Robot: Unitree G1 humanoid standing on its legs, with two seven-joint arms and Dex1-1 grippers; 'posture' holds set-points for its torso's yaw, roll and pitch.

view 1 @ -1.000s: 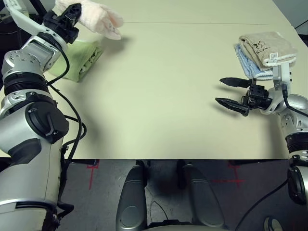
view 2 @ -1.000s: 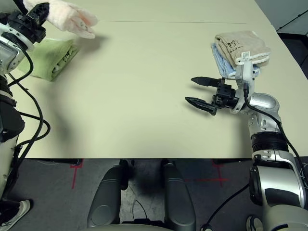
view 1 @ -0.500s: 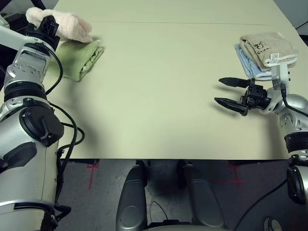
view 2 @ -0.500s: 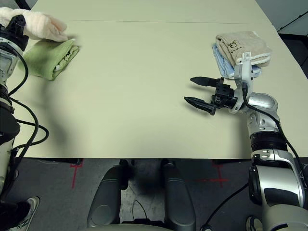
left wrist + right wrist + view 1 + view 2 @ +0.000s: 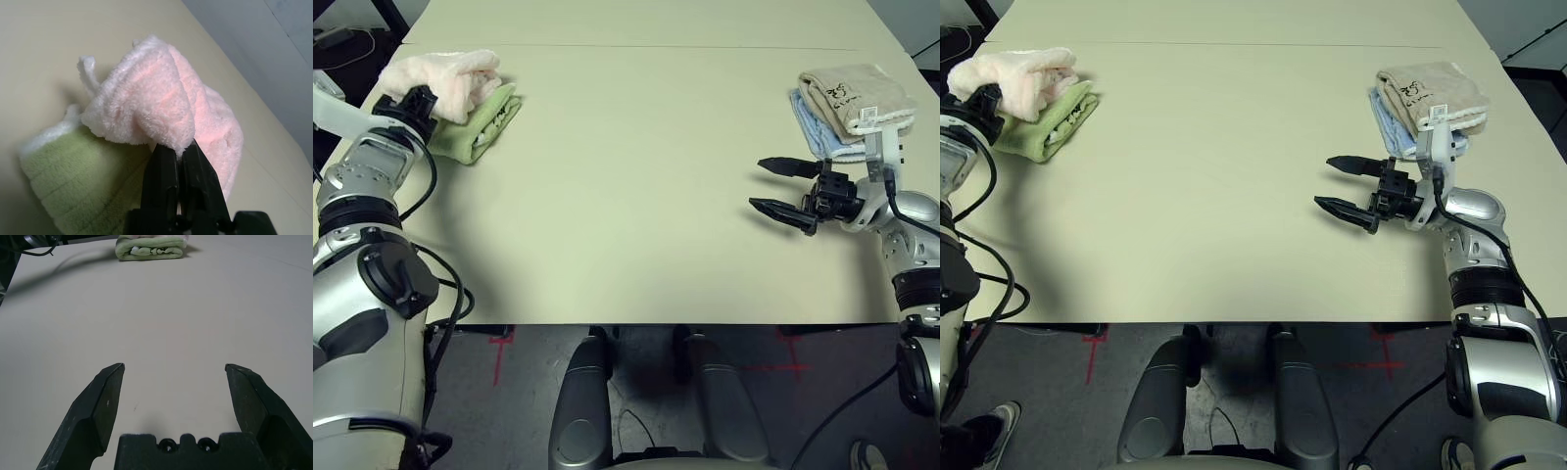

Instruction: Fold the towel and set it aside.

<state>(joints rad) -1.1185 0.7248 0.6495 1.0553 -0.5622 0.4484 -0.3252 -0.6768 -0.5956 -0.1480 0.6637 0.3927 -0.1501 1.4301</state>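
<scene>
Lowering the folded towel (image 5: 445,76) onto the green towel (image 5: 481,124) at upper left, left gripper (image 5: 178,152) pinching it still, right gripper (image 5: 783,190) idling wide open.

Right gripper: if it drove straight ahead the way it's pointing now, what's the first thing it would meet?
Bare table for a long stretch. The open right gripper points roughly at the green folded towel across the table, so probably that first.
</scene>
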